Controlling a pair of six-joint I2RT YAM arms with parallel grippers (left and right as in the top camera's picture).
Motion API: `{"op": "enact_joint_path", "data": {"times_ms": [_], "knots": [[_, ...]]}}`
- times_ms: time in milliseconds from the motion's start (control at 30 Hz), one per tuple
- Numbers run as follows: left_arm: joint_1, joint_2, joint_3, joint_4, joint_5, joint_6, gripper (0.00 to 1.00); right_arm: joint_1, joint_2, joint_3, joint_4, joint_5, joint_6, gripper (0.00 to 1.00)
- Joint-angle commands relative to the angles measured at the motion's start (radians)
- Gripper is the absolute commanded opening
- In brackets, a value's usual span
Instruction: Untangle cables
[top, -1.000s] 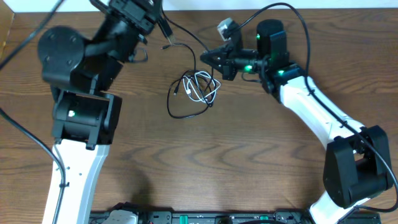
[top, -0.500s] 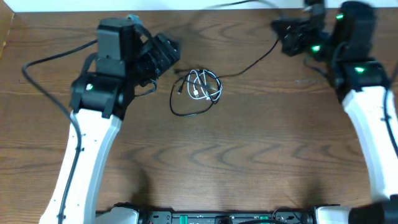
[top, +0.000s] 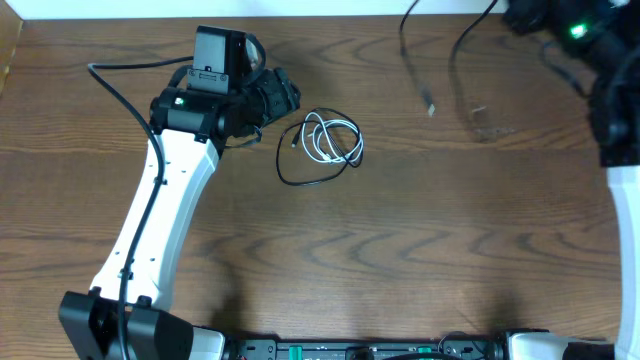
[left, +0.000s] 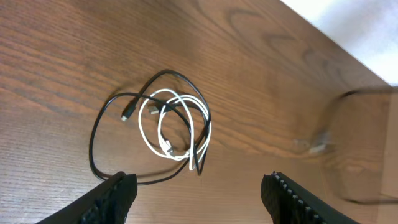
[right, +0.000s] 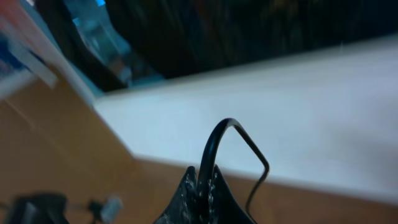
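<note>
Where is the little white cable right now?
Overhead view: the thin white coiled cable lies mid-table, tangled with a thin black looped cable, just right of the left arm's open pincer.

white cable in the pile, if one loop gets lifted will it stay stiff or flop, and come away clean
Probably floppy: the white cable lies in loose, uneven loops flat on the table. Likely light, since it is so thin. It may well drag the black cable along, as their loops cross each other.
</note>
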Motion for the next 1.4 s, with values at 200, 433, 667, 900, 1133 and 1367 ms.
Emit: {"op": "enact_joint_path", "data": {"times_ms": [200, 433, 667, 900, 1133, 1367], "knots": [[0.002, 0.021, -0.019, -0.006, -0.01, 0.124, 0.69, -0.087, 0.006, 0.141, -0.081, 0.284, -0.114, 0.01], [0.003, 0.021, -0.019, -0.005, -0.01, 0.124, 0.69, -0.23, 0.204, 0.142, -0.111, 0.316, -0.153, 0.01], [0.002, 0.021, -0.019, -0.002, -0.01, 0.124, 0.69, -0.379, 0.378, 0.247, 0.075, 0.316, -0.146, 0.01], [0.002, 0.021, -0.019, -0.002, -0.01, 0.123, 0.69, -0.468, 0.515, 0.27, 0.149, 0.365, -0.15, 0.01], [0.002, 0.021, -0.019, -0.002, -0.009, 0.113, 0.69, -0.488, 0.737, 0.27, 0.151, 0.41, -0.15, 0.01], [0.002, 0.021, -0.019, -0.002, -0.01, 0.113, 0.69, -0.489, 0.911, 0.269, 0.069, 0.418, -0.15, 0.99]]}}
